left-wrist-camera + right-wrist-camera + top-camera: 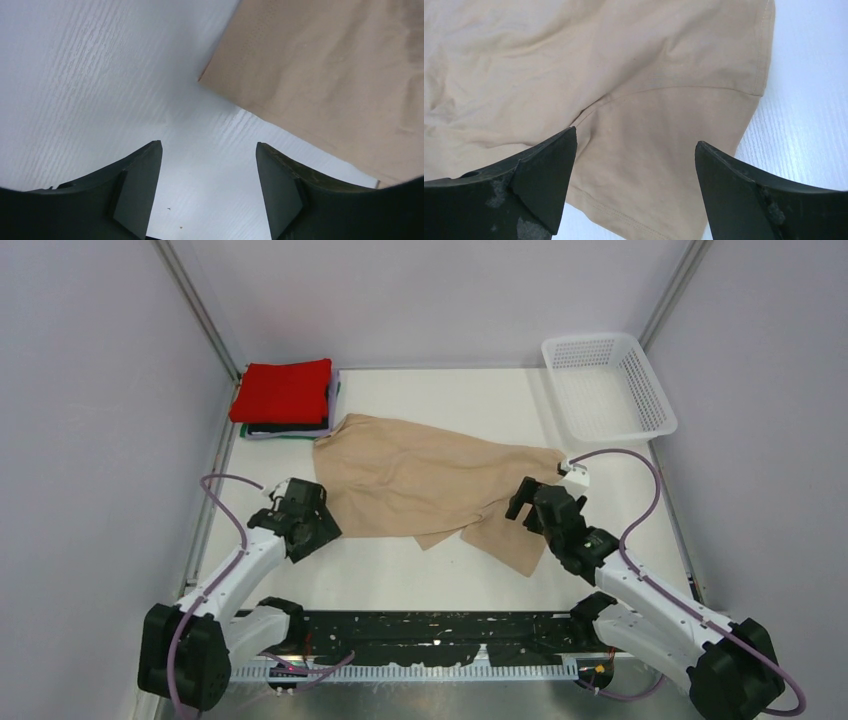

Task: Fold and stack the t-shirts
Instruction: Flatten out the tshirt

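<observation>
Across the middle of the table [400,580], the beige t-shirt [420,480] lies unfolded and wrinkled, its length running from the far left towards the near right. One short sleeve [664,150] sticks out at the near right end, lying flat with its stitched hem showing. At the far left corner, just past the shirt's far end, sits a stack of folded t-shirts [288,400]: the red t-shirt [285,388] is on top, with black, green and lavender edges peeking out below it.

The right gripper [635,136] hangs over that sleeve with its jaws spread wide, nothing between them; whether the tips touch the cloth cannot be told. The left gripper [209,144] is also spread apart, poised over bare table just beside the shirt's near left corner, and it holds nothing.

A white plastic mesh basket [600,339] stands at the far right corner, apart from the shirt.
</observation>
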Controlling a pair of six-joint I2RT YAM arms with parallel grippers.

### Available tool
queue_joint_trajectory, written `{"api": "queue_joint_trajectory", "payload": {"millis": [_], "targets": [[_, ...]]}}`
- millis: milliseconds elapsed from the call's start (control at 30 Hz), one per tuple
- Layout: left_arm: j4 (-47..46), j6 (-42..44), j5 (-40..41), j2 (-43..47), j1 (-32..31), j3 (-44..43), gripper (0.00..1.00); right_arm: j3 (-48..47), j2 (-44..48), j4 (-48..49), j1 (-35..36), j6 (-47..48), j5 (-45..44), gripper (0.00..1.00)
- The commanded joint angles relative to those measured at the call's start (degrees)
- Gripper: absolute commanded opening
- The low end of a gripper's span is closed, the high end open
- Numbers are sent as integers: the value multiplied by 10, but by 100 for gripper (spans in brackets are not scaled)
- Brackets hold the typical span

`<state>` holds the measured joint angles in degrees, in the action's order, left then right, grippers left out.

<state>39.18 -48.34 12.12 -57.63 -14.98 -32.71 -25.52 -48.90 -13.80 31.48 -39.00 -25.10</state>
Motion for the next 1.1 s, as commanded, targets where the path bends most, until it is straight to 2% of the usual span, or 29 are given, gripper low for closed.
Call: {"api": "queue_joint_trajectory", "payload": {"millis": [0, 133, 367, 767, 967, 1067], "targets": [[-25, -18, 32, -52, 4, -33, 68, -17, -12, 4, -1, 15, -21, 95], [-46, -27, 33, -96, 5, -38, 67, -17, -26, 4, -1, 19, -22, 95], [-83, -32, 29, -156, 13, -45, 58, -15, -35, 4, -1, 20, -27, 95], [-140, -28, 13, -191, 39, -49, 49, -16, -40, 3, -1, 23, -33, 95], [-157, -30, -2, -199, 45, -52, 38, -20, -47, 4, -1, 24, -34, 95], [-163, -25, -19, -206, 45, -54, 28, -21, -49, 4, -2, 25, -36, 95]]}}
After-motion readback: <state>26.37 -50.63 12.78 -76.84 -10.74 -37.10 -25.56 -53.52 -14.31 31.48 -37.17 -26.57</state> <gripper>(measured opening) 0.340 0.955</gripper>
